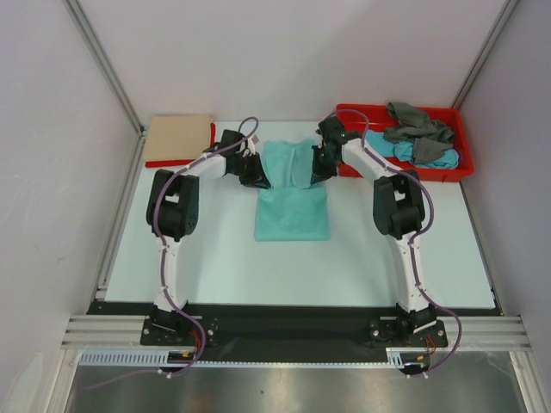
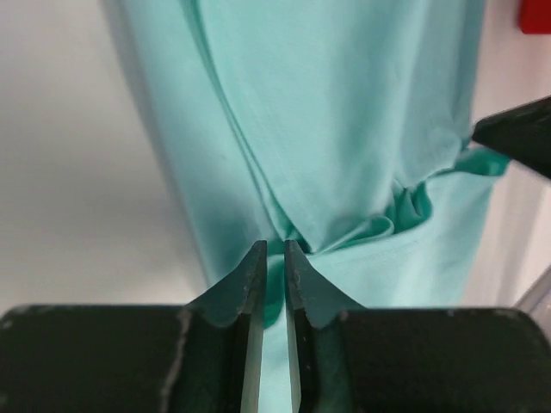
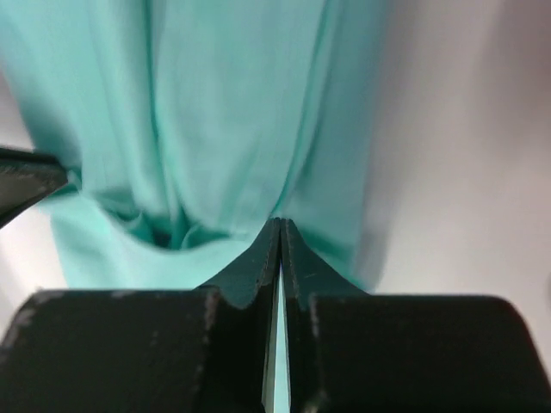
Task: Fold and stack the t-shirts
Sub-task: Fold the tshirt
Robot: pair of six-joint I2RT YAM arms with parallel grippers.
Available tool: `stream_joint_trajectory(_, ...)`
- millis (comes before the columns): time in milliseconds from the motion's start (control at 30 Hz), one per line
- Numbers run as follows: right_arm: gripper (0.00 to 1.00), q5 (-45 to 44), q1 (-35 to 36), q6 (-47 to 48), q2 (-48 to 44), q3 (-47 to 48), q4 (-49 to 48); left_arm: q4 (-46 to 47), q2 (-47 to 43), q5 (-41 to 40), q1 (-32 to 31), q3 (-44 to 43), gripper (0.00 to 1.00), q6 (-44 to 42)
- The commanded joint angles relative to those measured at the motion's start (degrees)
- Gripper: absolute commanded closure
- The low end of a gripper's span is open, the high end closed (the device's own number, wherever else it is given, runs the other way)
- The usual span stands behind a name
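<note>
Two grips on the soft mint-green cloth t-shirt (image 1: 293, 215). Left end effector (image 2: 274, 249) pinches its left edge; right end effector (image 3: 279, 225) clamps the right.

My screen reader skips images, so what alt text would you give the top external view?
Two arms grip a mint-green t-shirt at mid-table, left fingers and right fingers shut on opposite edges about halfway along it. A folded beige t-shirt lies far left; a red tray far right holds a grey t-shirt and a turquoise-blue t-shirt.
</note>
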State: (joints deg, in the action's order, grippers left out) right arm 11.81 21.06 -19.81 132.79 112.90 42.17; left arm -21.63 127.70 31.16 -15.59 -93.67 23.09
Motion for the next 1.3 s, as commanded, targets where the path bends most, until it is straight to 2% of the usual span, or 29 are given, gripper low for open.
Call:
stream_joint_trajectory(0,0.94,-3.9,-2.2,4.1,5.2,12.5,7.5,-8.8,1.1,-5.9,0.2,-9.1,0.82,-7.0)
stream_joint_trajectory(67,0.94,-5.0,-2.4,5.2,6.3,17.6,11.7,-11.7,-1.1,-9.4,0.1,-10.9,0.8,-8.7)
stream_joint_trajectory(100,0.94,-5.2,-2.3,6.3,6.0,20.1,12.6,-12.7,-2.1,-10.2,0.1,-12.5,0.77,-9.0)
stream_joint_trajectory(133,0.94,-5.6,-2.3,6.5,5.3,20.6,13.2,-13.6,-4.5,-10.7,0.1,-13.2,0.7,-9.3)
stream_joint_trajectory(167,0.93,-5.4,-2.3,6.5,4.0,20.4,13.6,-14.2,-5.9,-10.8,0.0,-13.5,0.68,-9.6)
stream_joint_trajectory(267,0.89,-3.2,-2.2,5.1,-2.4,13.8,12.2,-12.5,-11.7,-8.5,-1.1,-10.8,0.66,-8.6)
stream_joint_trajectory(367,0.88,-0.7,-1.4,3.0,-8.0,3.2,9.8,-7.4,-16.4,-3.5,-3.1,-3.4,0.69,-5.6)
stream_joint_trajectory(467,0.87,3.8,-0.6,0.6,-12.6,-7.0,6.5,1.0,-18.6,3.1,-5.1,9.7,0.73,-0.4)
stream_joint_trajectory(533,0.87,5.3,0.4,0.2,-16.4,-14.4,4.9,5.2,-18.8,8.6,-6.1,14.5,0.78,4.1)
stream_joint_trajectory(567,0.87,5.9,0.8,0.2,-17.6,-16.6,3.0,8.1,-19.2,9.4,-6.5,18.5,0.8,4.8)
stream_joint_trajectory(733,0.86,15.2,2.0,1.1,-23.5,-27.5,-2.9,9.9,-19.9,8.6,-6.2,25.6,0.84,3.5)
stream_joint_trajectory(933,0.99,30.9,3.2,0.0,-19.9,-28.4,-5.8,6.3,-19.4,6.4,-4.7,28.6,0.89,0.5)
stream_joint_trajectory(1100,1.0,40.6,6.4,-0.8,-10.9,-22.9,-2.5,6.1,-23.6,5.4,-4.8,32.6,0.9,-1.2)
stream_joint_trajectory(1267,1.0,43.2,9.1,1.7,-5.6,-19.5,0.0,8.0,-25.6,8.6,-4.5,36.5,0.89,0.1)
